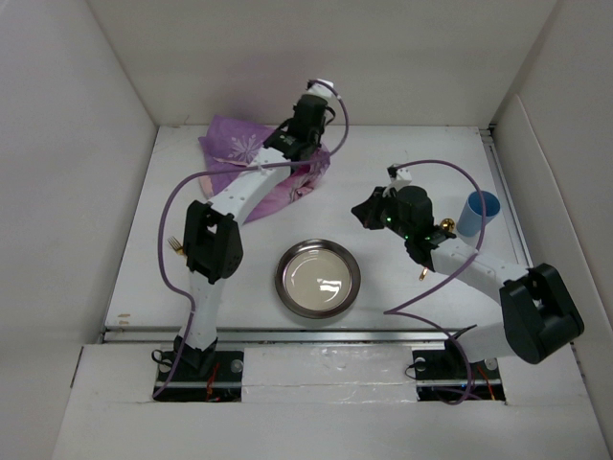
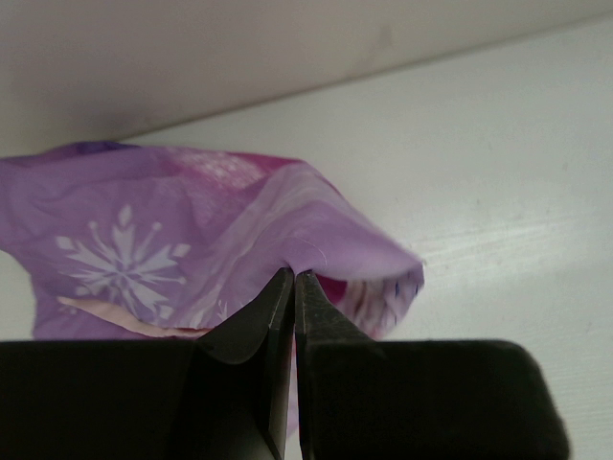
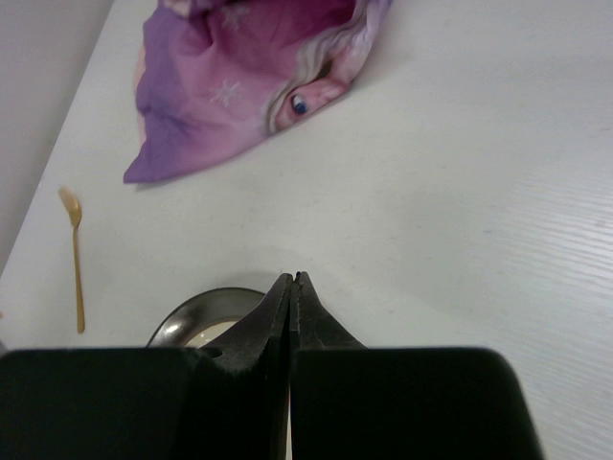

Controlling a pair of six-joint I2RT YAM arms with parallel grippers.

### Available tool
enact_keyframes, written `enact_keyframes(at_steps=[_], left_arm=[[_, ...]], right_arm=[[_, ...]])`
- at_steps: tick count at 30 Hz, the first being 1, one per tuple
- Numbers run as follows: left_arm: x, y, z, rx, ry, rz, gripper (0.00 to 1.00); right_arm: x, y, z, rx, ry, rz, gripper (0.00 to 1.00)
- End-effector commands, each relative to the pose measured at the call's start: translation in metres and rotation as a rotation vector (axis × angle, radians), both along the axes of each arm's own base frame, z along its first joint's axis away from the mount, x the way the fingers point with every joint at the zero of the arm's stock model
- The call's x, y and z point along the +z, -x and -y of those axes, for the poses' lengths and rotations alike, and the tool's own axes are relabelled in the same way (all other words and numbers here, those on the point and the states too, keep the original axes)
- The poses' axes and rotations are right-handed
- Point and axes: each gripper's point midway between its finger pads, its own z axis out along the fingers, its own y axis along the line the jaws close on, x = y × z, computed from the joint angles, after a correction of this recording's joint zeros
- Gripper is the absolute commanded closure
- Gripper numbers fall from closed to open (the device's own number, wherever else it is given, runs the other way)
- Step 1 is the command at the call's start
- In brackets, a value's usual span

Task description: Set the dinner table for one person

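Left arm (image 1: 239,196) and right arm (image 1: 476,271): white links, black joint housings, looping purple cables (image 1: 170,206). Left end effector (image 2: 293,283) and right end effector (image 3: 291,283): black wedge-shaped fingers (image 2: 254,331).

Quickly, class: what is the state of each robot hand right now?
Left hand: closed, pinching the purple placemat.
Right hand: closed, holding nothing.

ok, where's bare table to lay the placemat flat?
Bare table: the far stretch between placemat and cup, and the middle strip between placemat and plate. Crowded: left edge by the fork, and the right side around the cup and a gold utensil.
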Motion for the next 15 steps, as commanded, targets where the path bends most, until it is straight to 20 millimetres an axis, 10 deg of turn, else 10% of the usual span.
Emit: enact_keyframes(at_steps=[1, 5, 15], left_arm=[[0.099, 0.002, -0.025, 0.031, 0.199, 0.138, 1.0], [0.164, 0.019, -0.034, -0.002, 0.283, 0.241, 1.0], [0.26, 0.048, -0.056, 0.0, 0.342, 0.42, 1.0]], right_arm=[[0.033, -0.009, -0.037, 0.083, -0.063, 0.086, 1.0], [0.023, -0.014, -0.081, 0.143, -0.097, 0.058, 0.49], [-0.012, -0.042, -0.176, 0.253, -0.1, -0.016, 0.25]])
